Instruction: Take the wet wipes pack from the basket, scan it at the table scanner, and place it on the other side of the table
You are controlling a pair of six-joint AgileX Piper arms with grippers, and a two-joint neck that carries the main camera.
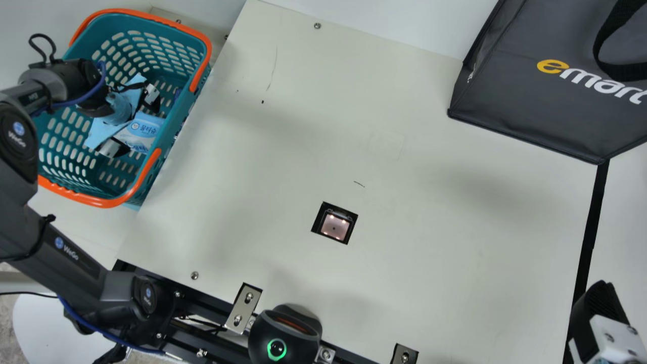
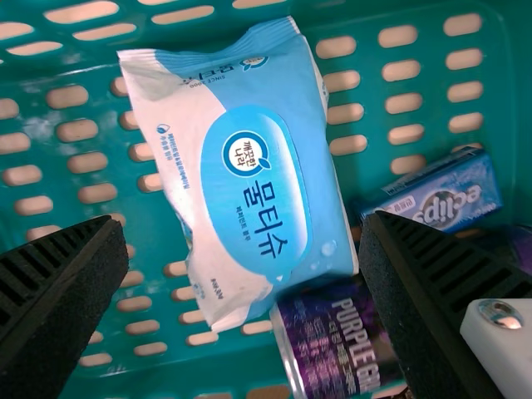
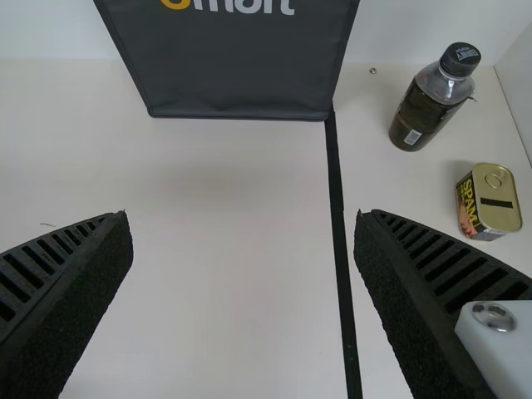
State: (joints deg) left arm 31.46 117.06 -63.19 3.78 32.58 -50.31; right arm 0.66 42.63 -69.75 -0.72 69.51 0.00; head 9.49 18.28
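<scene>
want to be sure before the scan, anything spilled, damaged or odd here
Nothing looks spilled or broken. Slightly odd: short, thin dark marks on the table, perhaps scratches, and a can lying on its side in the basket, right by the wipes.

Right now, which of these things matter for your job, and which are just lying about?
Part of the job:
- wet wipes pack, in the basket
- my left fingers, open above it
- scanner set in the table

Just lying about:
- small blue box
- purple can
- dark bag
- bottle
- tin
</scene>
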